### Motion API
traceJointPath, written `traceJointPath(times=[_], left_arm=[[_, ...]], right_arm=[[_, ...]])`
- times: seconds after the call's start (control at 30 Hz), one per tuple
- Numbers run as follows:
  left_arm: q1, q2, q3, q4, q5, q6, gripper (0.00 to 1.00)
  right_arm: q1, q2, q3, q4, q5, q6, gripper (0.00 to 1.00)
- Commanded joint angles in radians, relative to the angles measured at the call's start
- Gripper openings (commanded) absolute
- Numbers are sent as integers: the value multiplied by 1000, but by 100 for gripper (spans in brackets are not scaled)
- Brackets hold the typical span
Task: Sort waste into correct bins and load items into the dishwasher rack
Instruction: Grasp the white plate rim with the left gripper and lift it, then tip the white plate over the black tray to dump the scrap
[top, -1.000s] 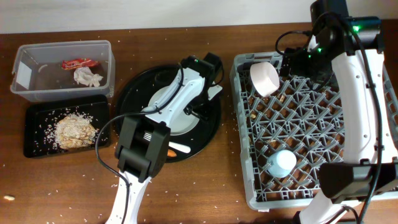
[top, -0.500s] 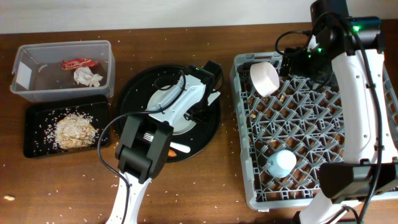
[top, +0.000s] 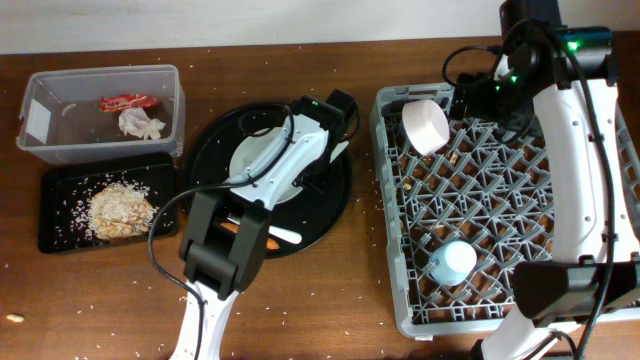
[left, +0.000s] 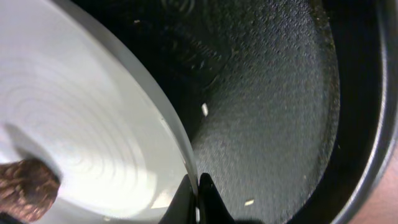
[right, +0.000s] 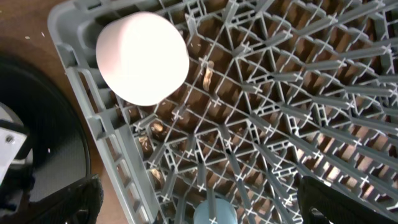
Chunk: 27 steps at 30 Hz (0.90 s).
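My left gripper (left: 198, 200) is shut on the rim of the pale grey-green plate (left: 81, 112), over the round black tray (left: 280, 93). A small brown food bit (left: 22, 186) lies on the plate. From overhead the left gripper (top: 333, 150) is at the plate's (top: 252, 156) right edge. An orange carrot (top: 229, 227) and the white fork (top: 288, 236) lie on the tray's near side. My right gripper (right: 199, 202) hangs open above the dishwasher rack (right: 81, 87), empty. The white bowl (right: 142, 57) and the light blue cup (top: 453, 262) stand in the rack (top: 388, 200).
The clear tub (top: 178, 100) at the far left holds the red wrapper (top: 125, 101) and white tissue (top: 141, 124). In front of it the flat black tray (top: 58, 190) holds beige grain scraps (top: 122, 210). Loose grains dot the table; scraps lie under the rack's lattice.
My left gripper has closed on the plate's rim, and the plate has shifted slightly toward the far left of the tray. The right arm has stayed still.
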Motion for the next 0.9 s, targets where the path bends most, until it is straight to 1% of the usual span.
traceJointPath(times=[0.0, 0.1, 0.17, 0.33, 0.47, 0.5, 0.63, 0.87], left_arm=[[16, -100, 28, -12, -26, -21, 1], [18, -141, 28, -28, -32, -34, 1], [21, -164, 28, -46, -72, -49, 1], [55, -229, 30, -73, -74, -75, 0], [84, -314, 31, -80, -70, -79, 1], [86, -328, 31, -87, -70, -97, 1], [116, -350, 31, -161, -29, -101, 0], [278, -359, 31, -212, 97, -97, 1]], right_arm=[[-6, 2, -3, 5, 1, -7, 98], [-6, 2, -3, 3, 1, -7, 98], [-6, 2, -3, 4, 1, -7, 99], [-6, 2, -3, 3, 1, -7, 98], [-6, 2, -3, 4, 1, -7, 98], [-6, 2, -3, 3, 1, -7, 99], [-6, 2, -3, 3, 1, -7, 98], [-6, 2, -3, 3, 1, -7, 98]])
